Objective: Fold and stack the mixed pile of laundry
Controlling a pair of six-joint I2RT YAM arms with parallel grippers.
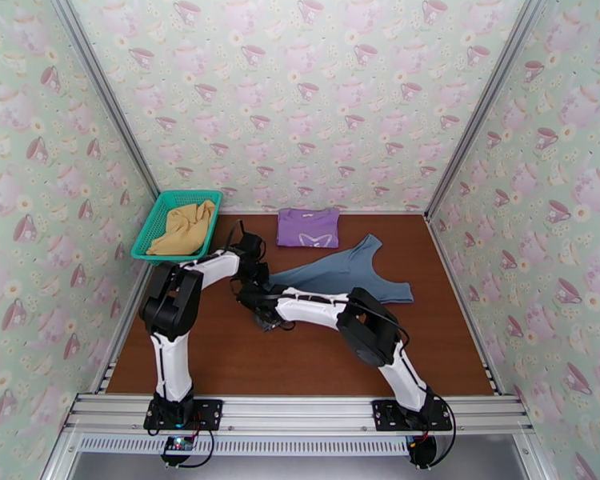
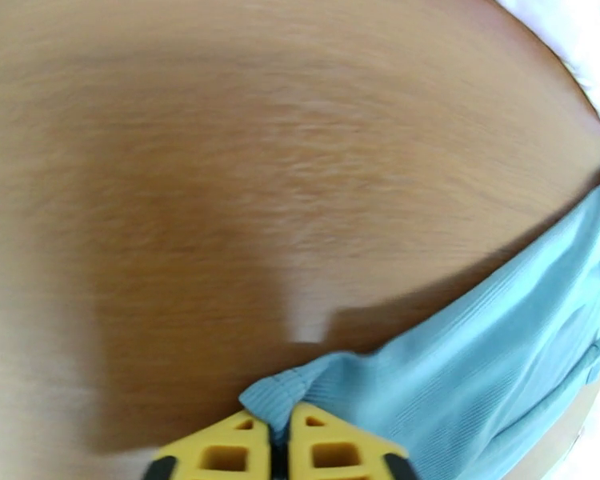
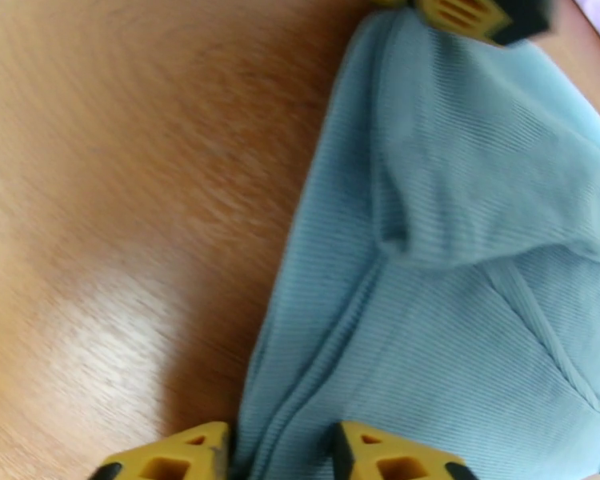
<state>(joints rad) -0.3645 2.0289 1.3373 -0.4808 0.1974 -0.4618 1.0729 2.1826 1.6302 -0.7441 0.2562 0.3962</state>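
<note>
Near strip of worktop [image 1: 300,362] bare, right side too: I can pass there. Blocked: teal basket [image 1: 150,224] back-left corner, purple T-shirt [image 1: 308,227] at back wall [image 1: 300,114], grey-blue piece [image 1: 348,274] across centre. Left arm [image 1: 216,268], right arm [image 1: 312,307] crowd together mid-left, little gap btwn.

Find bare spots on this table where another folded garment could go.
Widest: the table, near half, between the arm bases and the grey-blue piece. Also the far right corner, between the purple T-shirt and the right wall. Crowded: centre-left, where left gripper and right gripper meet the grey-blue piece near the basket.
</note>
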